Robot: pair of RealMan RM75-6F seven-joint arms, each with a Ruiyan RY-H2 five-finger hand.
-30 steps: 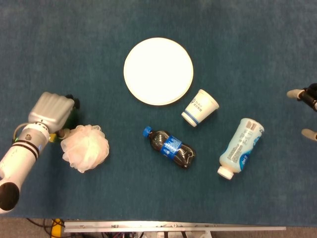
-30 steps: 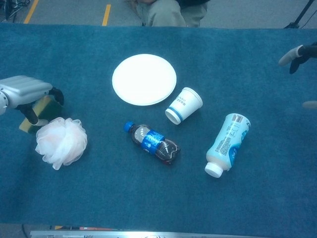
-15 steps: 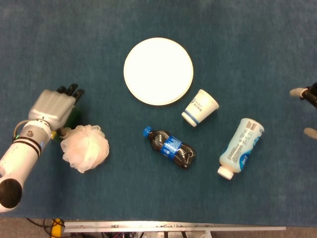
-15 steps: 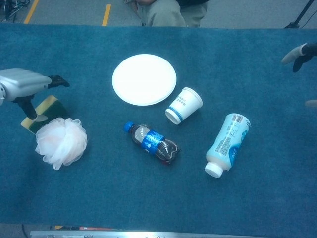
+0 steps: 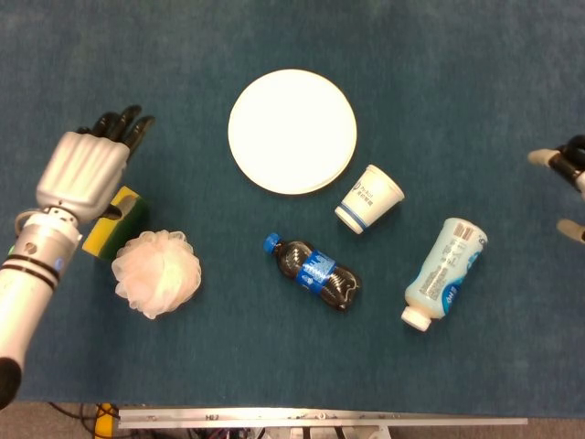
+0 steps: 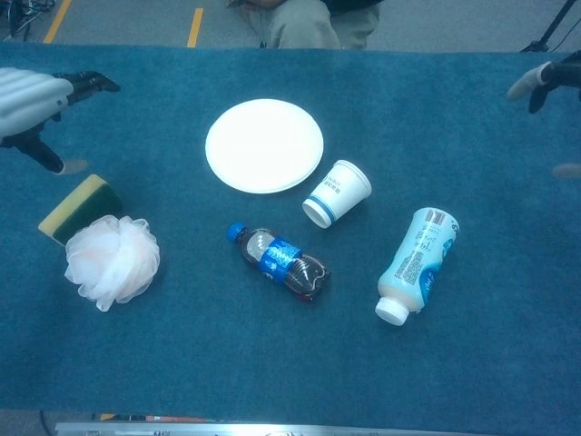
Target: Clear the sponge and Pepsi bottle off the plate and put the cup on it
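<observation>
White and round, the plate (image 5: 292, 132) lies bare on the blue cloth of the table (image 5: 439, 82), nothing on it. Just off its lower right edge the paper cup (image 5: 368, 198) lies tipped on its side, white with blue print, its mouth turned away from the plate; its inside cannot be seen well. Below the plate, clear of its rim, the Pepsi bottle (image 5: 313, 272) lies on its side: dark cola within, blue cap pointing left, blue label round the middle. Further right of the plate than the cup, a pale blue bottle (image 5: 444, 273) with a white cap lies tilted, cap toward the table's near edge. Well to the lower left of the plate sits the sponge (image 5: 113, 222), yellow with a green face, flat on the cloth, touching a pink mesh pouf (image 5: 156, 272) on its near side.

The left hand (image 5: 84, 169) hovers left of the plate above the sponge, fingers stretched apart and holding nothing. The right hand (image 5: 569, 174) shows only at the frame edge far right of the plate, fingers spread, with nothing in them.
</observation>
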